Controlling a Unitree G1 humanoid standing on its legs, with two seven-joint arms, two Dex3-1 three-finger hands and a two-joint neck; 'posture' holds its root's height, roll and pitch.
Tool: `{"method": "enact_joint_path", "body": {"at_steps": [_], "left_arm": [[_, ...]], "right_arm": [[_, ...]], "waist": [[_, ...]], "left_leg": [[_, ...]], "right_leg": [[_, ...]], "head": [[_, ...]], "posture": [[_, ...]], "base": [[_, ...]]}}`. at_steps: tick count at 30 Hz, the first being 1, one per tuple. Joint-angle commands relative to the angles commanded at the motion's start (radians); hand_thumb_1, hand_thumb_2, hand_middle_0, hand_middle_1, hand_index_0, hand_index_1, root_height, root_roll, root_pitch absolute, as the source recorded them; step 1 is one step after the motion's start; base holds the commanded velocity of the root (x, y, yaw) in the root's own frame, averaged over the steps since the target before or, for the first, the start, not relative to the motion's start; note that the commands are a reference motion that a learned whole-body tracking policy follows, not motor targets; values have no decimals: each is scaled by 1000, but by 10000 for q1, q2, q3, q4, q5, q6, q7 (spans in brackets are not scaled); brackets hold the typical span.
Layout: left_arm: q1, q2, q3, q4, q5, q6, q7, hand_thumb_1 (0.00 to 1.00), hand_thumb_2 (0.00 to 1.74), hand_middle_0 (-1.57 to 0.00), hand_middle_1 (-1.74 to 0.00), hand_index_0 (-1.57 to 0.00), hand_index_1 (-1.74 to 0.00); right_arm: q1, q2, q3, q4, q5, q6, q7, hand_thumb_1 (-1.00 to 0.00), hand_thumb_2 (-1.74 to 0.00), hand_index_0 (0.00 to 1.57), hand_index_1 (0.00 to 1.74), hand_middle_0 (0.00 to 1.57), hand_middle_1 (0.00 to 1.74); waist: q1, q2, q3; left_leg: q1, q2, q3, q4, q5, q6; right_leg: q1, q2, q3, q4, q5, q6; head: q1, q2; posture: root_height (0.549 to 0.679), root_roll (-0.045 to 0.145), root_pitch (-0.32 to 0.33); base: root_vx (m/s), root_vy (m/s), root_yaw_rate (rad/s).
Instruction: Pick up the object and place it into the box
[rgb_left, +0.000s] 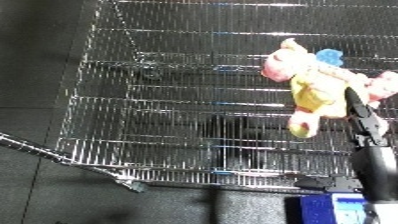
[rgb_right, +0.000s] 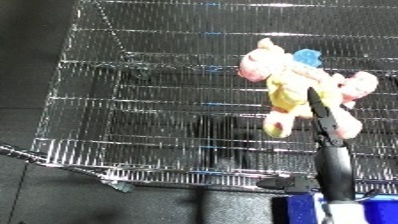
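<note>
Dark floor (rgb_left: 35, 75) around the wire frame; blue block (rgb_left: 333, 207) at the lower right edge

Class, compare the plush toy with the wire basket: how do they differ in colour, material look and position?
The plush toy is pink and yellow with a blue patch; the wire basket is bare silver metal. The toy looks soft and solid; the basket is an open grid you can see through. The toy is beside the right hand; the basket sits beneath it.

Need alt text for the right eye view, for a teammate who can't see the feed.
A pink and yellow plush toy lies in a wire-mesh bin, with the robot's black right hand reaching up against its lower right side. Dark floor surrounds the bin.
</note>
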Motion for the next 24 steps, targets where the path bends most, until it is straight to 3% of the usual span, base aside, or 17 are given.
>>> {"method": "enact_joint_path", "body": {"at_steps": [9,16,24], "left_arm": [[307,323,-212,-127,-80,-279,8,1000,1740,-1570,-1740,-1570,-1740],[375,543,-672,-129,-225,-565,-115,1000,1740,-1570,-1740,-1570,-1740],[483,660,-1296,-195,-397,-823,-285,1000,1740,-1570,-1740,-1570,-1740]], "right_arm": [[-1601,-1573,364,1369,-497,303,-581,0,0,0,0,0,0],[-3327,-2824,1232,3104,-691,844,-899,0,0,0,0,0,0],[-5875,-3440,2958,5667,-883,1196,-897,0,0,0,0,0,0]], "waist": [[233,263,0],[399,669,0],[458,1208,0]], "left_leg": [[-171,-65,42,60,-7,-14],[-376,-176,116,47,36,-65],[-805,-335,281,103,101,-154]], "right_leg": [[-312,-65,13,139,50,19],[-683,-145,41,271,30,31],[-1340,-264,159,486,36,13]], "head": [[1509,0],[2003,-139],[2635,530]], "posture": [[642,60,30],[642,69,54],[640,87,94]], "base": [[40,-4,-19],[50,3,-6],[42,15,-39]]}}
